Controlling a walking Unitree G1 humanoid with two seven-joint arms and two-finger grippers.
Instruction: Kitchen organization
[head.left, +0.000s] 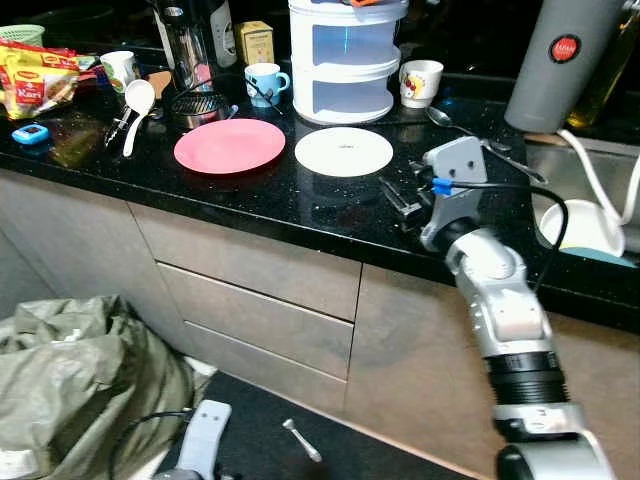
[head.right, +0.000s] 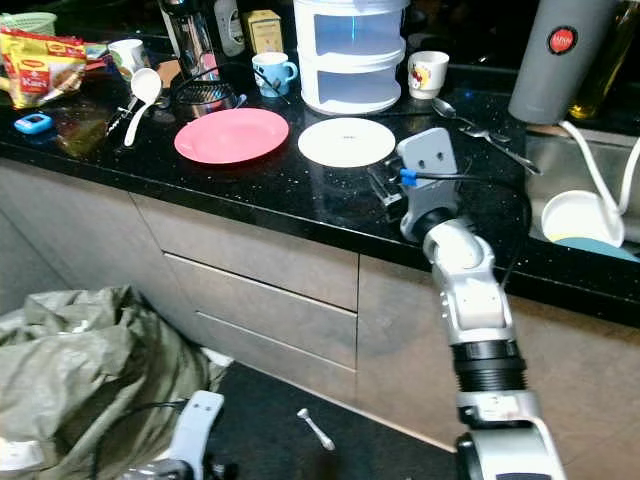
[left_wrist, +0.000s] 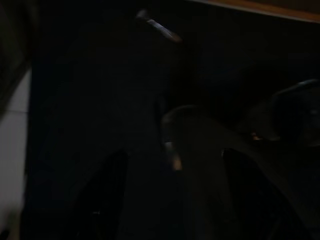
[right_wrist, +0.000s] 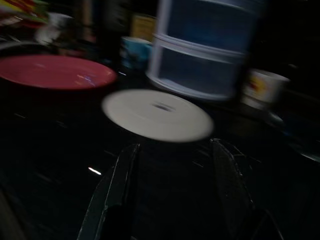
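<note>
Fingers of the right gripper stand spread above the black counter, empty. Just beyond the tips lies the white plate, flat, with the pink plate beside it. The left gripper hangs in shade, fingers parted.

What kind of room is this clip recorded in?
Most likely a home kitchen: a black stone counter over drawer fronts, carrying a pink plate, a white plate and mugs, with a sink at the robot's right.
</note>
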